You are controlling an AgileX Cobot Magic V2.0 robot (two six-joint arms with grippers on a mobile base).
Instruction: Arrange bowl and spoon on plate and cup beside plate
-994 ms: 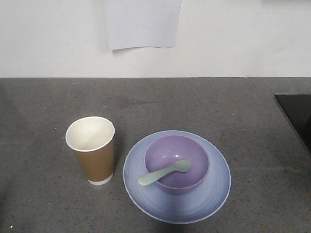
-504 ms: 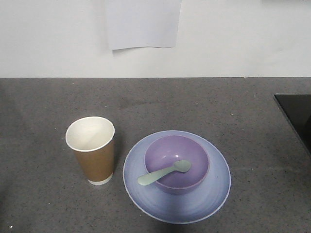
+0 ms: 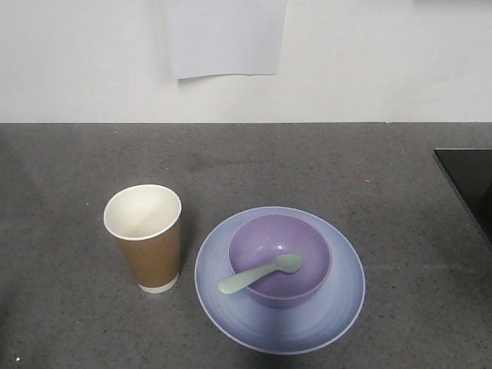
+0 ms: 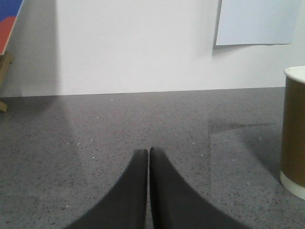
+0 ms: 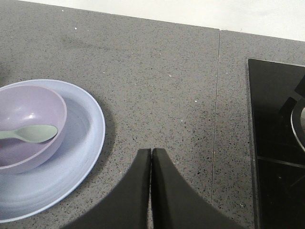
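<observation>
The lavender bowl [image 3: 280, 260] sits in the middle of the periwinkle plate [image 3: 338, 315] on the grey counter. The mint-green spoon [image 3: 260, 274] lies in the bowl, its handle resting over the bowl's front-left rim. The brown paper cup [image 3: 146, 238] stands upright just left of the plate, apart from it. My left gripper [image 4: 148, 151] is shut and empty, low over bare counter with the cup [image 4: 294, 138] off to its right. My right gripper [image 5: 151, 151] is shut and empty, right of the plate [image 5: 90, 138] and bowl [image 5: 26, 126]. Neither gripper shows in the front view.
A black glass cooktop [image 3: 470, 181] [image 5: 276, 143] is set into the counter at the right. A white wall with a taped paper sheet [image 3: 227, 37] runs behind the counter. A red and blue board [image 4: 8, 21] leans at the far left.
</observation>
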